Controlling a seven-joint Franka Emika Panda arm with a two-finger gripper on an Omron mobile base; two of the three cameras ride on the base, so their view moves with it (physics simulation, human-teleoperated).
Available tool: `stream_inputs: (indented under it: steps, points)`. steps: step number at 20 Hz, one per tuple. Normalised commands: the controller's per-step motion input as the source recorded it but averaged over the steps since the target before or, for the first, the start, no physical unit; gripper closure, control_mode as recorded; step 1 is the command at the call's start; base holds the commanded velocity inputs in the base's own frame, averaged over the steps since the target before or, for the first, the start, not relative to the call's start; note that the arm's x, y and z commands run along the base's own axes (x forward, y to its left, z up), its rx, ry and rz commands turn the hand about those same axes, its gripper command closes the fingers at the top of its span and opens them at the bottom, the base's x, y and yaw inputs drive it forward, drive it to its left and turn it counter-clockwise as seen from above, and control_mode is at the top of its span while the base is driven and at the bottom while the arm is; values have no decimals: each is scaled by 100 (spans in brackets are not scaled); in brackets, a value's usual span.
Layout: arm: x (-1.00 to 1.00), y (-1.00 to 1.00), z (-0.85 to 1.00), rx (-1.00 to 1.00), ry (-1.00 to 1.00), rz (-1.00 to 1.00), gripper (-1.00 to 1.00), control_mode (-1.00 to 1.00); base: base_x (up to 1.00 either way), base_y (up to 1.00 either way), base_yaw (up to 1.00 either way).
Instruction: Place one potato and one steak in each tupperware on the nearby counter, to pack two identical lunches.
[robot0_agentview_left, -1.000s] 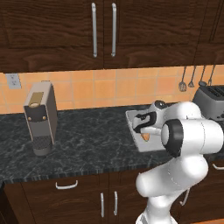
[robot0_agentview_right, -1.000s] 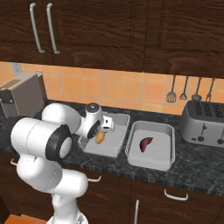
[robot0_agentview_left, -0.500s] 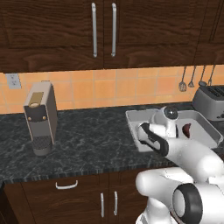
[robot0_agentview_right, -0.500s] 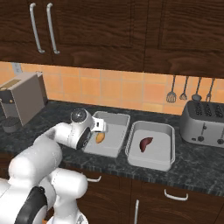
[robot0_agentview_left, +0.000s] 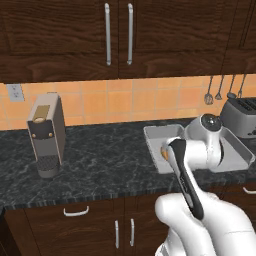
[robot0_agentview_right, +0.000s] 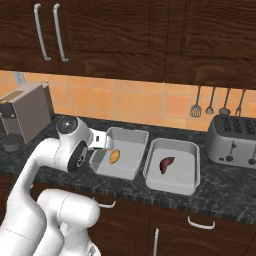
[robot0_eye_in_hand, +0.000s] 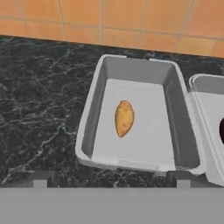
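Two light grey tupperware tubs stand side by side on the marbled counter (robot0_agentview_right: 60, 172). An orange-yellow potato (robot0_agentview_right: 114, 156) (robot0_eye_in_hand: 124, 118) lies loose on the floor of the left tupperware (robot0_agentview_right: 131, 134) (robot0_eye_in_hand: 98, 100) (robot0_agentview_left: 152, 132). In the right tupperware (robot0_agentview_right: 192, 150) (robot0_eye_in_hand: 199, 87) rests a red steak (robot0_agentview_right: 167, 164). My gripper (robot0_agentview_right: 103, 146) (robot0_eye_in_hand: 110, 179) hovers open over the left tub's near-left rim, with nothing between its fingertips (robot0_eye_in_hand: 40, 179). From the left base camera my own arm covers most of both tubs, leaving a sliver of the potato (robot0_agentview_left: 164, 152).
A grey coffee machine (robot0_agentview_left: 46, 135) (robot0_agentview_right: 27, 112) stands at the counter's left. A toaster (robot0_agentview_right: 232, 142) (robot0_agentview_left: 240, 115) sits right of the tubs. Utensils (robot0_agentview_right: 215, 102) hang on the tiled wall. Dark cabinets hang overhead, and drawers with white handles run below.
The jaws have spread wide and let go of the potato, which now lies in the left tub. The hand has drawn back from the tub's inside toward its near-left rim.
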Motion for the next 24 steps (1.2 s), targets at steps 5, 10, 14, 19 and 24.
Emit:
stream_inputs:
  steps: [5,10,14,19,24]
  points:
    - [-99,0,91,0,12,-3,-100,-100,0,0,0]
    - [-100,-4,80,0,-1,0,-100,-100,0,0,0]
    - [-100,-21,58,0,-17,0,-100,-100,0,0,0]
    - [0,0,0,0,0,0,-100,100,-100,-49,0]
    - [0,0,0,0,0,0,-100,100,-100,-90,-5]
